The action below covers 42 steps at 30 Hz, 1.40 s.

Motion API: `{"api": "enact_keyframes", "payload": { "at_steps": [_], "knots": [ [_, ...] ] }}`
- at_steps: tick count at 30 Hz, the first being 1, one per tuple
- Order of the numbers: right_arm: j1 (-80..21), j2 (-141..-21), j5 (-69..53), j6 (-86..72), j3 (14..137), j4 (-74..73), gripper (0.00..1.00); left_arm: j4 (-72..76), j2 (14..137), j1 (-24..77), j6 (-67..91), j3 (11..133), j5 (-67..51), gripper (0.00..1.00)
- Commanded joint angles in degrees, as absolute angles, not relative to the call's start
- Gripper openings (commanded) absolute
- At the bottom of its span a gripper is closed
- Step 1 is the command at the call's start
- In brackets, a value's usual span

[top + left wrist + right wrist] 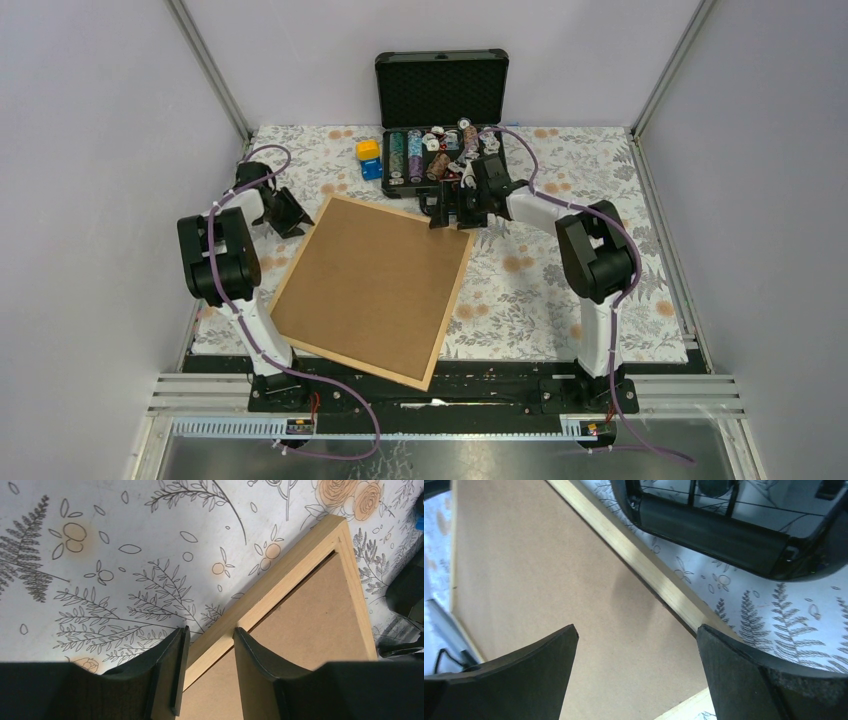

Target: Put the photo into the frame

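Note:
The frame (455, 300), thin light wood, lies flat on the flowered cloth with a brown hardboard backing sheet (370, 285) filling it. The photo is hidden. My left gripper (290, 213) is at the frame's upper left edge. In the left wrist view its jaws (210, 630) straddle the wooden rail (280, 575), one fingertip against the outer edge and one against the inner edge. My right gripper (447, 212) hovers over the frame's far right corner. Its jaws (636, 632) stand wide open above the backing sheet (534, 570), and the rail (644, 565) runs under one finger.
An open black case (441, 88) with stacks of chips stands at the back, just behind the right gripper, and its handle shows at the upper right of the right wrist view. A yellow block (368, 150) and a blue block (371, 169) sit left of the case.

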<state>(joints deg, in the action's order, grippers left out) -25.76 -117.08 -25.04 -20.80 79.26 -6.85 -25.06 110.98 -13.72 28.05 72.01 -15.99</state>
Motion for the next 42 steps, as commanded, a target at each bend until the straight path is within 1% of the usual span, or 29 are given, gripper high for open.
{"api": "enact_keyframes", "payload": {
  "at_steps": [1, 3, 6, 8, 10, 13, 17, 21, 32, 39, 42],
  "knots": [
    [-28.1, -118.0, -10.9, -15.7, 81.4, -20.6, 0.99, -26.5, 113.7, -12.1, 26.6, 70.7, -13.2, 0.47],
    [-28.7, -118.2, -10.2, -14.9, 86.8, -25.7, 0.99, -26.5, 113.2, -12.2, 26.2, 70.9, -13.3, 0.51],
    [-28.7, -116.6, -7.7, -15.0, 91.8, -31.6, 1.00, -26.8, 111.8, -12.1, 25.4, 71.3, -13.2, 0.61],
    [-28.7, -114.4, -7.9, -15.6, 91.3, -32.9, 1.00, -27.1, 111.0, -12.2, 24.9, 71.6, -12.9, 0.67],
    [-29.0, -112.3, -11.6, -17.4, 87.9, -32.4, 1.00, -26.9, 110.8, -12.3, 24.6, 71.7, -13.5, 0.69],
    [-31.1, -109.9, -17.6, -19.7, 83.5, -28.8, 0.99, -26.6, 111.4, -12.4, 24.8, 71.9, -15.3, 0.69],
    [-33.1, -109.8, -20.1, -21.8, 81.0, -25.5, 0.95, -26.0, 111.9, -12.6, 25.3, 71.6, -17.0, 0.69],
    [-33.4, -111.2, -19.3, -22.1, 80.5, -24.0, 0.92, -25.5, 112.4, -12.6, 25.7, 71.3, -18.2, 0.69],
    [-33.6, -120.5, -15.7, -24.2, 77.5, -22.1, 0.91, -24.7, 113.2, -12.6, 26.6, 70.8, -20.3, 0.70],
    [-33.6, -120.0, -14.7, -25.1, 77.8, -22.7, 0.93, -24.3, 114.0, -12.2, 26.6, 71.0, -22.8, 0.71],
    [-33.6, -121.3, -17.3, -24.8, 77.9, -22.8, 0.93, -23.6, 114.6, -11.8, 26.5, 70.9, -24.5, 0.74]
  ]
}}
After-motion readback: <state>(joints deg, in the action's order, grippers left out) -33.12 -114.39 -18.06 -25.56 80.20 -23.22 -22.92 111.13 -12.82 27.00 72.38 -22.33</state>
